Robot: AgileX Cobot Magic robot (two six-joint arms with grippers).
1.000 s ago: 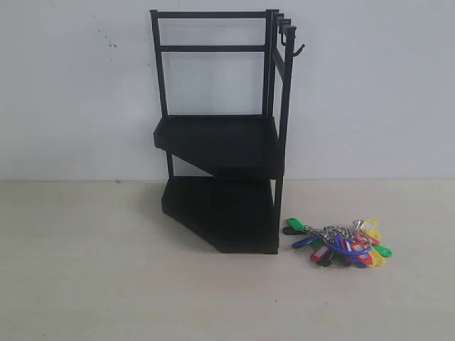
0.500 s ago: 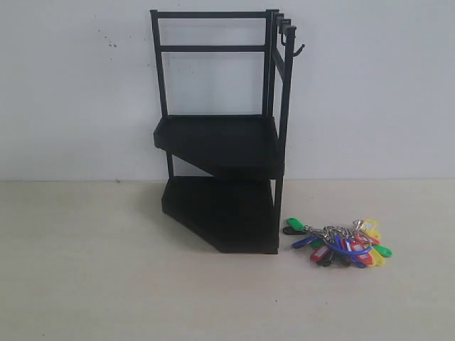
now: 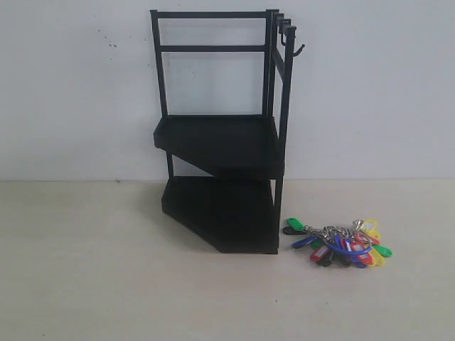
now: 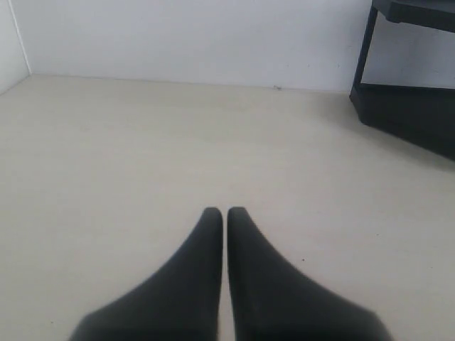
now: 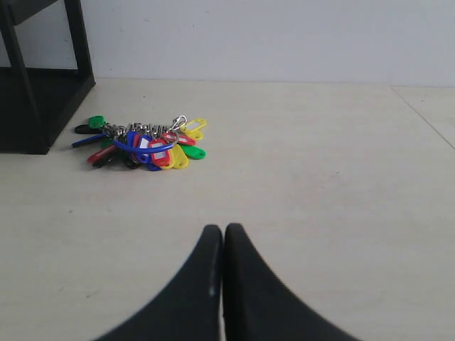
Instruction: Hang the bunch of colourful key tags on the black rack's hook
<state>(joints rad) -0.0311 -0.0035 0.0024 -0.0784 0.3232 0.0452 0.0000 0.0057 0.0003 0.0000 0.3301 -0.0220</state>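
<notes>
The colourful key tag bunch (image 3: 340,244) lies flat on the table just right of the black rack's (image 3: 220,142) lower front corner; the right wrist view shows the same bunch (image 5: 146,144) well ahead of my right gripper (image 5: 223,229). The hook (image 3: 293,48) juts from the rack's top right rail with nothing on it. My right gripper is shut with nothing in it. My left gripper (image 4: 225,211) is shut too, over bare table, with part of the rack (image 4: 412,106) at the edge of its view. Neither arm shows in the exterior view.
A white wall stands behind the light wooden table (image 3: 106,270). A side wall (image 4: 11,42) shows at the table's edge in the left wrist view. Short black stubs (image 3: 282,22) sit on the same top rail as the hook.
</notes>
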